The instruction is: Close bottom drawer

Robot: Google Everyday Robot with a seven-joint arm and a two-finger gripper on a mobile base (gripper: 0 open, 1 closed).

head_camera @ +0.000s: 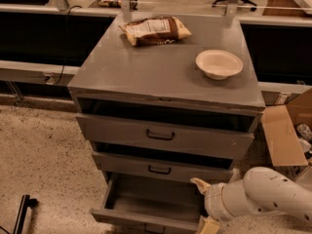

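No lettering can be read, not even on the snack bag [155,30]; the end effector [200,204] hangs at the front of the open bottom drawer [148,198]

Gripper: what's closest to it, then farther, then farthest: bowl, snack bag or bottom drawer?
The gripper is low on the right.
1. The bottom drawer, pulled out right beside it.
2. The bowl, on top, right side.
3. The snack bag, on top, at the back.

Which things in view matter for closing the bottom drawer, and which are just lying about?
For the job:
bottom drawer, pulled out
claw, open, at the drawer's front right corner

Lying about:
snack bag and white bowl, on the cabinet
cardboard box, right of the cabinet
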